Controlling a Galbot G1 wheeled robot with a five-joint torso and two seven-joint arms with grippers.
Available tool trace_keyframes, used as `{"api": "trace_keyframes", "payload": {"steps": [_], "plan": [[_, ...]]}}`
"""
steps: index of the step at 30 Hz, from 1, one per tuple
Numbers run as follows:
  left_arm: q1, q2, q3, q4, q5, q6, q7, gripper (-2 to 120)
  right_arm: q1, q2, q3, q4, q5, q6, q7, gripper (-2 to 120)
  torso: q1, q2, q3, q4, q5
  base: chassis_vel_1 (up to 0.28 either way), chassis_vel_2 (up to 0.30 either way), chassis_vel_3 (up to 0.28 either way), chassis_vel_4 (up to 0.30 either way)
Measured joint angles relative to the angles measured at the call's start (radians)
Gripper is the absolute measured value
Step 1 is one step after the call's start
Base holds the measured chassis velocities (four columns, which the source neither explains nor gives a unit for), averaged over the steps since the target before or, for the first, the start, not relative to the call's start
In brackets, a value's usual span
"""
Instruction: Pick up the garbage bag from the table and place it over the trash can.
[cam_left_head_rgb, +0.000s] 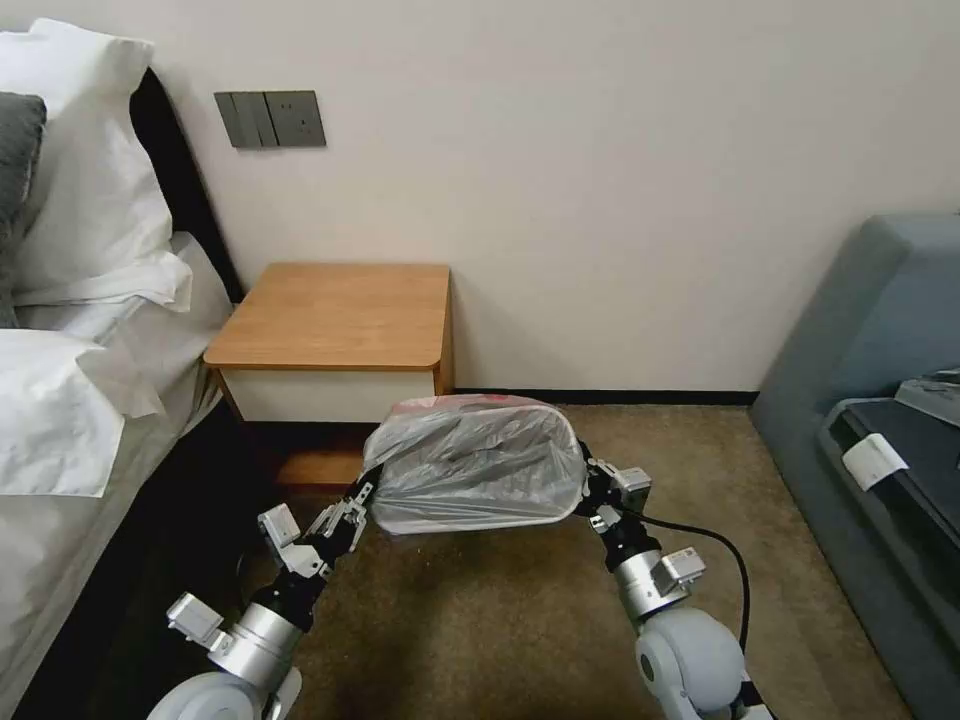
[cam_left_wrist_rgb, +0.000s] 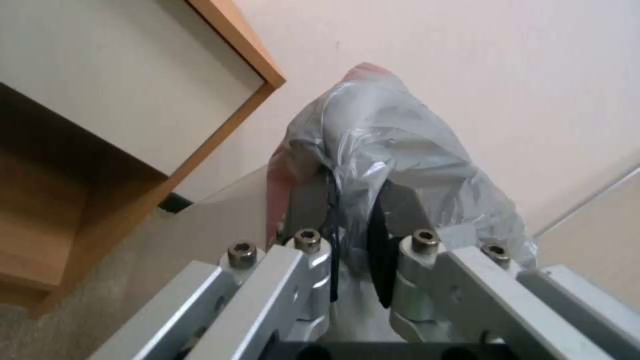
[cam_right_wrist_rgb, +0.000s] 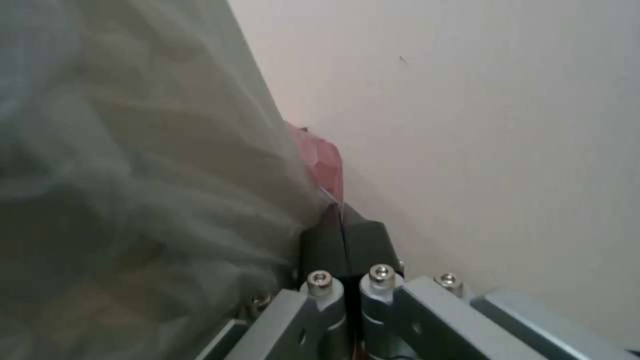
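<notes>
The garbage bag is a crinkled silvery plastic bag with a pink rim, spread wide just in front of the table, low over the carpet. It holds a rounded rectangular shape with a dark inside. My left gripper is at the bag's left lower corner. In the left wrist view the left gripper is almost shut, and the bag lies over its fingers. My right gripper is at the bag's right end. It is shut on the bag at the pink rim.
The table stands against the wall, with a white-sheeted bed to its left. A grey sofa fills the right side. A black cable loops off the right arm. Brown carpet lies open in front.
</notes>
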Motion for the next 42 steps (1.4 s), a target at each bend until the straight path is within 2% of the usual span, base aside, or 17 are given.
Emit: {"api": "trace_keyframes", "payload": {"steps": [19, 22, 25, 26, 30, 32, 33, 36, 37, 40, 41, 42], "plan": [[0.005, -0.006, 0.003, -0.014, -0.001, 0.0, -0.005, 6, -0.004, 0.009, 0.077, -0.052, -0.362, 0.051, 0.008, 0, 0.0, 0.0, 0.0, 0.0, 0.0, 0.0, 0.0, 0.0, 0.0], [0.004, -0.011, 0.002, -0.015, -0.002, 0.0, -0.006, 6, -0.01, 0.011, 0.102, -0.061, -0.474, 0.067, 0.005, -2, 0.0, 0.0, 0.0, 0.0001, 0.0001, 0.0, 0.0, 0.0, 0.0], [0.0, -0.011, -0.005, -0.015, -0.002, -0.003, -0.007, 6, -0.018, 0.011, 0.114, -0.06, -0.499, 0.072, 0.005, 5, 0.0, 0.0, 0.0, 0.0001, 0.0001, 0.0, 0.0, 0.0, 0.0], [-0.006, -0.013, -0.014, -0.009, 0.0, -0.007, -0.016, 6, -0.029, 0.011, 0.122, -0.05, -0.51, 0.079, 0.001, 13, 0.0, 0.0, 0.0, 0.0, 0.0002, 0.0, 0.0, 0.0, 0.0], [-0.015, -0.014, -0.033, -0.001, 0.005, -0.011, -0.033, 6, -0.046, 0.008, 0.131, -0.026, -0.512, 0.084, -0.008, 20, 0.0, 0.0, 0.0, 0.0001, -0.0001, 0.0, 0.0, 0.0, 0.0], [-0.027, -0.014, -0.069, 0.008, 0.007, -0.011, -0.063, 6, -0.085, -0.002, 0.15, 0.018, -0.506, 0.087, -0.03, 33, 0.0, 0.0, 0.0, 0.0, 0.0, 0.0, 0.0, 0.0, 0.0], [-0.027, -0.014, -0.069, 0.008, 0.007, -0.011, -0.063, 6, -0.085, -0.002, 0.15, 0.018, -0.506, 0.087, -0.03, 33, 0.0, 0.0, 0.0, 0.0, 0.0, 0.0, 0.0, 0.0, 0.0], [-0.035, -0.01, -0.108, 0.021, 0.006, -0.013, -0.117, 6, -0.123, -0.003, 0.198, 0.055, -0.504, 0.118, -0.061, 48, 0.0, 0.0, 0.0, -0.0001, 0.0, 0.0, 0.0, 0.0, 0.0], [-0.035, -0.01, -0.108, 0.021, 0.006, -0.013, -0.117, 6, -0.123, -0.003, 0.198, 0.055, -0.504, 0.118, -0.061, 48, 0.0, 0.0, 0.0, -0.0001, 0.0, 0.0, 0.0, 0.0, 0.0], [-0.037, -0.01, -0.111, 0.032, 0.009, -0.008, -0.148, 6, -0.14, 0.006, 0.229, 0.103, -0.469, 0.141, -0.077, 63, 0.0, 0.0, 0.0, 0.0, -0.0003, 0.0, 0.0, 0.0, 0.0], [-0.037, -0.01, -0.111, 0.032, 0.009, -0.008, -0.148, 6, -0.14, 0.006, 0.229, 0.103, -0.469, 0.141, -0.077, 63, 0.0, 0.0, 0.0, 0.0, -0.0003, 0.0, 0.0, 0.0, 0.0], [-0.037, -0.01, -0.111, 0.036, 0.013, -0.007, -0.156, 6, -0.142, 0.007, 0.238, 0.126, -0.445, 0.142, -0.085, 68, 0.0, 0.0, 0.0, -0.0001, 0.0, 0.0, 0.0, 0.0, 0.0]]}}
